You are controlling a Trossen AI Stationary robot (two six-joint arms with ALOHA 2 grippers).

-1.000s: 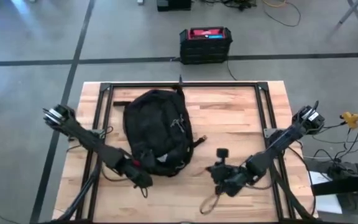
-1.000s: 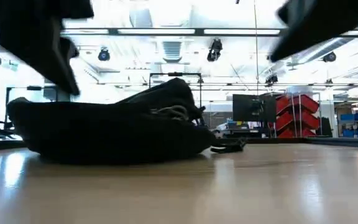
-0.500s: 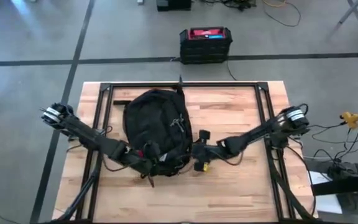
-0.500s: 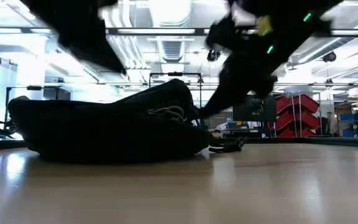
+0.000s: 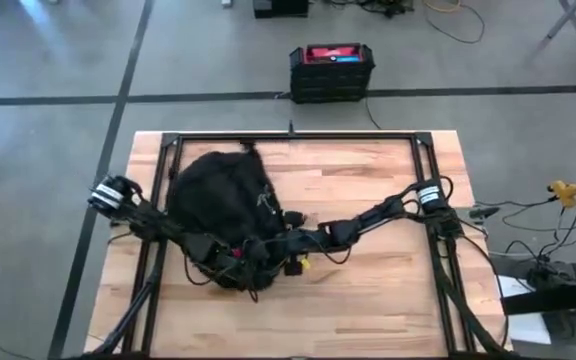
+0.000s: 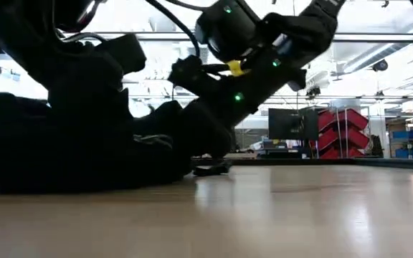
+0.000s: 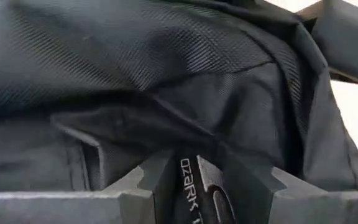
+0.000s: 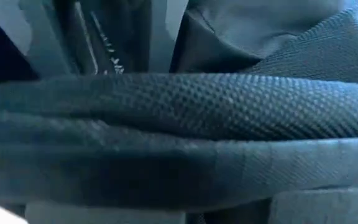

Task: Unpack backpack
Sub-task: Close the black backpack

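The backpack point(image 5: 218, 200) lies on the left half of the bench point(image 5: 388, 300), slumped toward its left edge. My left gripper point(image 5: 230, 268) sits at the pack's near end, fingers point(image 7: 135, 186) clamped on a strip of black fabric printed with pale letters. My right gripper point(image 5: 268, 248) reaches in from the right side and presses against the pack just beside the left one; it seems buried in the cloth, so I cannot tell how its jaws stand.
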